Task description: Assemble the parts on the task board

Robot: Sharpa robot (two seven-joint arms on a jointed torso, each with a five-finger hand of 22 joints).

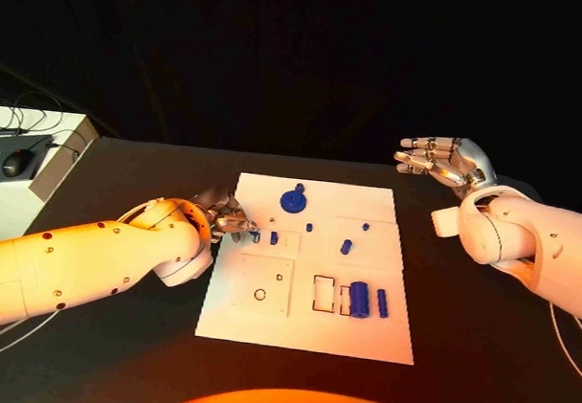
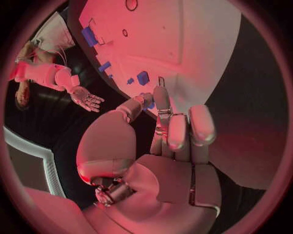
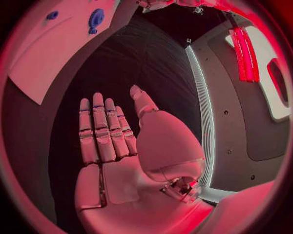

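Task board (image 1: 309,333) lies mid-table. Left hand (image 1: 223,216) sits at board's left edge; thumb and a fingertip (image 2: 160,92) close on a small blue part (image 2: 148,101). Right hand (image 1: 441,160) is raised off board's far right, partly open, fingers loosely curled, holding nothing. Blue round part (image 1: 293,200) at far side, blue cylinder (image 1: 359,297) and bar (image 1: 382,304) near right.

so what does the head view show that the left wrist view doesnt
Head view alone: the whole task board, the blue round part at its far edge, and the large blue cylinder near its front right. Left wrist view alone: the left hand close up, its fingertips at the board's edge beside a small blue part. Both: the board, scattered blue parts, and the partly open right hand raised off the board.
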